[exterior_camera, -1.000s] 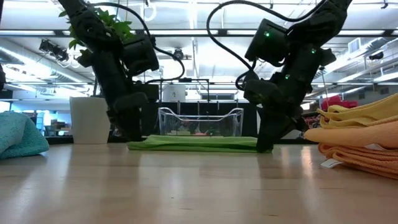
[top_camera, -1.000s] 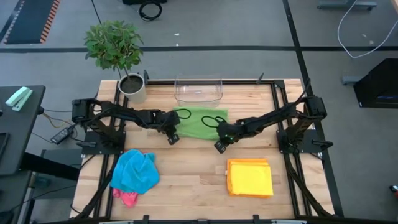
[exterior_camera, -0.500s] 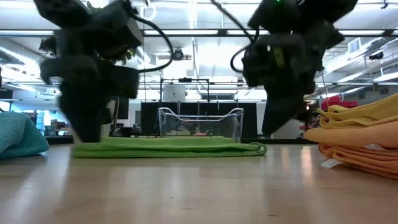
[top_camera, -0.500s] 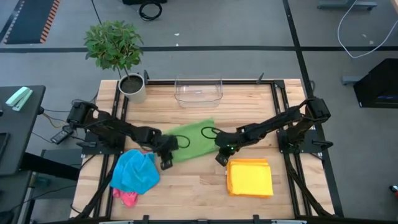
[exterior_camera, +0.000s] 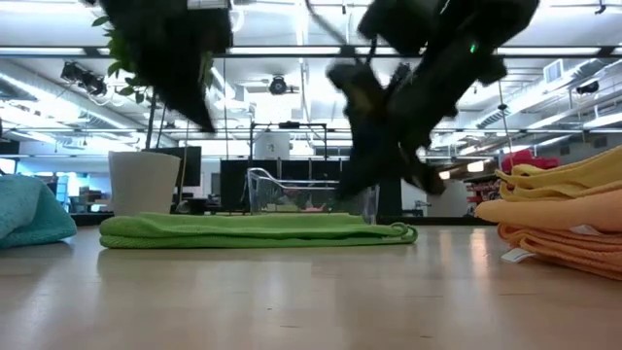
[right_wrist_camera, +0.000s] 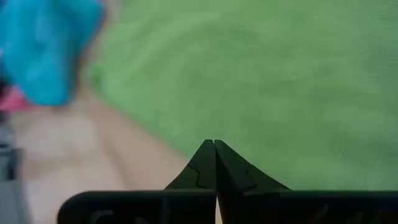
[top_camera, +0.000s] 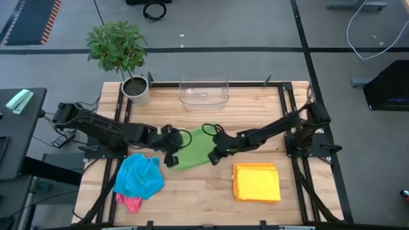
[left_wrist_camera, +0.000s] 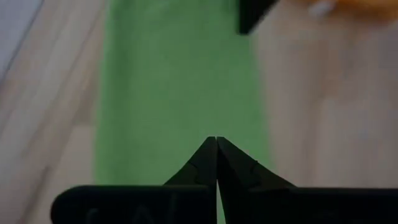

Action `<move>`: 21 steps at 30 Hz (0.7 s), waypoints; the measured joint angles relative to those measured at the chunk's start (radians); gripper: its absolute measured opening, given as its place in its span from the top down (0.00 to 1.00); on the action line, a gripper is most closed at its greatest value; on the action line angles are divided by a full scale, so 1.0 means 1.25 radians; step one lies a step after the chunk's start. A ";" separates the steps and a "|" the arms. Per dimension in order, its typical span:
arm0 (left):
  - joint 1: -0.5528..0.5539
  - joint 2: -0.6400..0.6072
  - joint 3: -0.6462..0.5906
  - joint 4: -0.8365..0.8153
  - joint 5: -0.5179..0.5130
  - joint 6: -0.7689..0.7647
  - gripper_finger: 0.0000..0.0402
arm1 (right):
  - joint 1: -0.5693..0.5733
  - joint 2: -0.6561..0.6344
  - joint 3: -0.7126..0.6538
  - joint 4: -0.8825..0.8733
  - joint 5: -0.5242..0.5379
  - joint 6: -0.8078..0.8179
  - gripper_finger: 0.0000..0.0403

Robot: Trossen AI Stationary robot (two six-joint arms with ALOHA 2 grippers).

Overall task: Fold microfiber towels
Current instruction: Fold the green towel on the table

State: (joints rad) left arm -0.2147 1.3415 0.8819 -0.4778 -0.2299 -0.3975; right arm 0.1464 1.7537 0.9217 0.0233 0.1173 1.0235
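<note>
A green microfiber towel (top_camera: 193,151) lies folded and flat on the wooden table, slanted, near its middle; the low view shows it as a long flat pad (exterior_camera: 258,230). My left gripper (top_camera: 170,160) hovers shut over the towel's left near end, clear above the cloth (left_wrist_camera: 174,81). My right gripper (top_camera: 215,156) hangs shut over the towel's right end, with green cloth (right_wrist_camera: 298,81) below its tips. In the low view both arms are above the towel and not on it.
A blue towel (top_camera: 138,176) lies crumpled on a pink one (top_camera: 131,203) at the near left. A stack of yellow-orange towels (top_camera: 256,182) sits at the near right. A clear plastic bin (top_camera: 204,93) and a potted plant (top_camera: 135,89) stand along the far edge.
Both grippers, shut at the green towel's two ends, have gone toward the table's near edge, and the towel has slid with them and turned slightly. The left gripper has then risen well clear of the cloth, and the right has risen a little.
</note>
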 joint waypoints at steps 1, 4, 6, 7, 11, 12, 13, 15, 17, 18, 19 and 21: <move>0.017 0.000 -0.015 -0.006 0.006 0.014 0.97 | -0.010 0.018 0.000 0.006 -0.007 -0.001 1.00; 0.075 0.007 -0.107 0.025 0.084 0.021 0.98 | -0.030 0.078 0.023 0.014 -0.037 -0.011 1.00; 0.111 0.027 -0.172 0.066 0.118 0.018 0.98 | -0.026 0.089 0.020 -0.021 -0.047 -0.017 1.00; 0.125 0.029 -0.201 0.092 0.128 0.012 0.98 | -0.021 0.102 0.021 -0.017 -0.053 -0.019 1.00; 0.155 0.046 -0.286 0.184 0.176 -0.035 0.98 | -0.026 0.107 0.021 -0.069 -0.062 -0.065 1.00; 0.154 0.038 -0.301 0.196 0.193 -0.053 0.99 | -0.034 0.107 0.022 -0.075 -0.064 -0.079 1.00; 0.145 0.038 -0.314 0.222 0.204 -0.076 0.99 | -0.042 0.102 0.023 -0.085 -0.065 -0.098 1.00; 0.127 0.042 -0.329 0.299 0.213 -0.128 0.98 | -0.071 0.098 0.019 -0.096 -0.061 -0.133 1.00; 0.095 0.041 -0.332 0.322 0.218 -0.183 0.98 | -0.106 0.086 0.020 -0.105 -0.041 -0.160 1.00; 0.076 0.045 -0.326 0.337 0.220 -0.205 0.98 | -0.126 0.082 0.020 -0.112 -0.032 -0.180 1.00; 0.058 0.053 -0.316 0.352 0.221 -0.223 0.98 | -0.145 0.078 0.023 -0.115 -0.028 -0.193 1.00; 0.019 0.070 -0.291 0.374 0.224 -0.255 0.99 | -0.180 0.061 0.028 -0.151 -0.026 -0.222 1.00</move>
State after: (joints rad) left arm -0.1907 1.4293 0.5186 -0.0102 0.0499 -0.7167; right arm -0.0788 1.8297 0.9573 -0.1661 0.0847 0.7465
